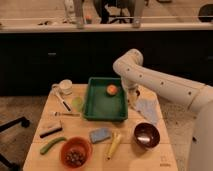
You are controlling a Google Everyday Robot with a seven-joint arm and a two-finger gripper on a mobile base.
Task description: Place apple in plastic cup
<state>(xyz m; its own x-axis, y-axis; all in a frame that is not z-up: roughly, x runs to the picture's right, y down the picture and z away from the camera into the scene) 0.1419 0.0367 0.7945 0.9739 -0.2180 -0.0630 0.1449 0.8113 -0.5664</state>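
Wooden table [161,159]: apple [111,89] in green tray [101,106], plastic cup [77,104] alongside, fingers [132,97] apart beside tray's right rim.

Green tray [101,106], white mug [65,86], brown bowl [146,134]

It looks like an office workspace: beyond the gripper [133,96], poised above the light wooden table [150,159], run a long dark counter [50,55] and black wheeled swivel chairs [116,12].
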